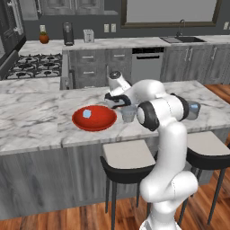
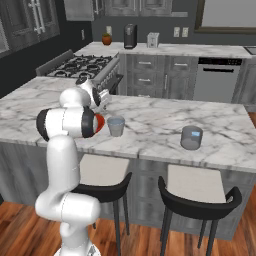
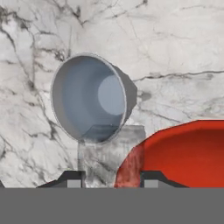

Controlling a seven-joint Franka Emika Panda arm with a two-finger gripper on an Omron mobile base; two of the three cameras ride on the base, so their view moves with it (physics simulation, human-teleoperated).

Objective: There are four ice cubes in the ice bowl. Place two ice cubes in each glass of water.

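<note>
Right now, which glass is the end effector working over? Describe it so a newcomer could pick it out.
Start at the marble island counter and find the red ice bowl. The glass standing just beside the bowl's rim, under the end effector, is the one. The other glass stands alone, far from the bowl.

ice bowl [image 1: 94, 118]: glossy red, one pale blue-white ice cube [image 1: 87, 114] inside. near glass [image 1: 129, 114]: grey translucent, bluish-grey interior in the hand view. second glass [image 2: 191, 137], toward the counter's right edge: grey with a pale blue patch. counter [image 1: 31, 117]: white marble, grey veining. arm: white, dark joints. stools [image 2: 195, 192]: black frames, pale seats. floor [image 1: 67, 220]: reddish-brown wood.
</note>
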